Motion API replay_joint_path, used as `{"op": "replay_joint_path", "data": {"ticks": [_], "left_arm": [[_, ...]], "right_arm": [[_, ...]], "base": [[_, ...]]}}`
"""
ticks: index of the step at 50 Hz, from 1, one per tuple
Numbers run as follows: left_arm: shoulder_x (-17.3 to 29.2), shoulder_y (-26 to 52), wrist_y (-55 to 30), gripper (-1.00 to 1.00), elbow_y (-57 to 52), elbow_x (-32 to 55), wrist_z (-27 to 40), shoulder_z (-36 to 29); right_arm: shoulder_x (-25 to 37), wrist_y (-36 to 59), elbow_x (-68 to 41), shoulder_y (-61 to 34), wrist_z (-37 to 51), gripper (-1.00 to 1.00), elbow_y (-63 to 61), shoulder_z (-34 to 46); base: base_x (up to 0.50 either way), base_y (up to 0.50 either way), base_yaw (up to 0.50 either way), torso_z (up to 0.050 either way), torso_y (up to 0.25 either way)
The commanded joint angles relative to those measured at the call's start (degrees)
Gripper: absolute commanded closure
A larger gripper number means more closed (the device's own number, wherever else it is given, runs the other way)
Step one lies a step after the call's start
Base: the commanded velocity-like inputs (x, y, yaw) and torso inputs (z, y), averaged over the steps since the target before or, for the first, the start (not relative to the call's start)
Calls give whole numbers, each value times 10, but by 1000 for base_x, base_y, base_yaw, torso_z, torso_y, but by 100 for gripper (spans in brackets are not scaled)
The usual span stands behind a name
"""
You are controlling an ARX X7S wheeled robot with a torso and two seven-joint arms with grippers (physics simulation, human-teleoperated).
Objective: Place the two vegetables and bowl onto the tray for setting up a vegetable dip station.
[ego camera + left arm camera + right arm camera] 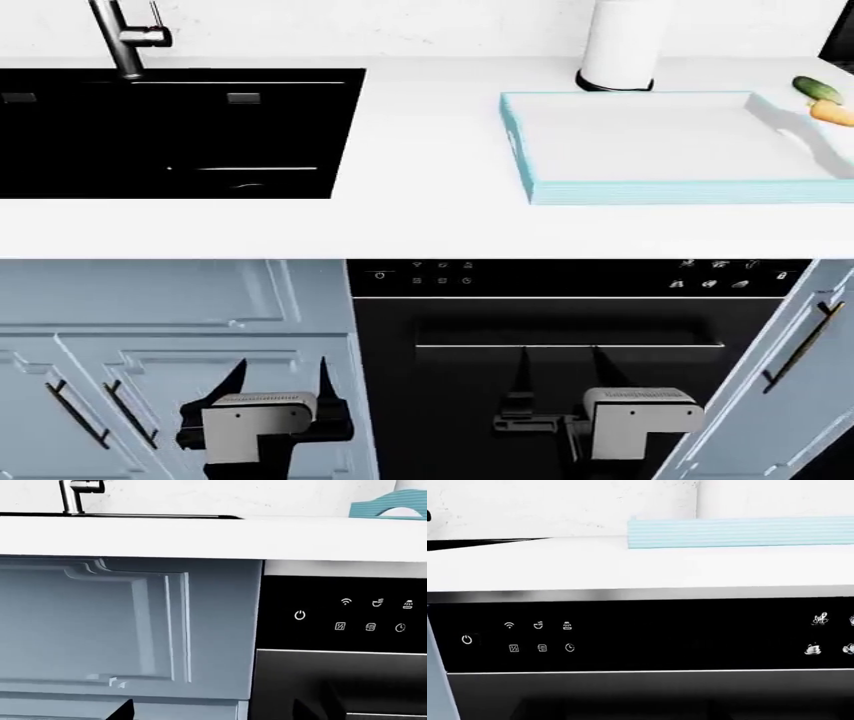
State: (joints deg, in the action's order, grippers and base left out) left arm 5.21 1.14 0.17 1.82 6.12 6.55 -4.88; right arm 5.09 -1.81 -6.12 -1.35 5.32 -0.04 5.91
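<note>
Only head view shows cucumber [817, 89], carrot [833, 114] beyond tray [641, 190]; both end effectors released.

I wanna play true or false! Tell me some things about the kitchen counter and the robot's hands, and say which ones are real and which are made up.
1. The shallow rectangular tray with the light blue rim has nothing lying on its white floor. True.
2. The bumpy dark green cucumber sits in the black sink. False: it lies on the white counter past the tray's far right corner.
3. The stubby orange carrot lies right next to the cucumber. True.
4. The left gripper is holding the carrot. False: it hangs empty, low in front of the light blue cabinet door.
5. The tall white cylinder with a black base stands behind the tray. True.
6. The right gripper rests on the counter. False: it hangs below it, before the black dishwasher front.
</note>
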Motion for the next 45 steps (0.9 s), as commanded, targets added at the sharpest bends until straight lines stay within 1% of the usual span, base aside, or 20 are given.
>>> {"op": "replay_joint_path", "data": {"ticks": [1,45], "left_arm": [[7,2,4,-100,5,8,7,-9],[25,6,7,-100,7,27,30,-33]], "right_arm": [[7,-6,-10,-2,8,-100,4,6],[27,-8,-30,-1,35,-100,-1,29]], "base": [[0,-500,0,0,0],[0,-500,0,0,0]]}}
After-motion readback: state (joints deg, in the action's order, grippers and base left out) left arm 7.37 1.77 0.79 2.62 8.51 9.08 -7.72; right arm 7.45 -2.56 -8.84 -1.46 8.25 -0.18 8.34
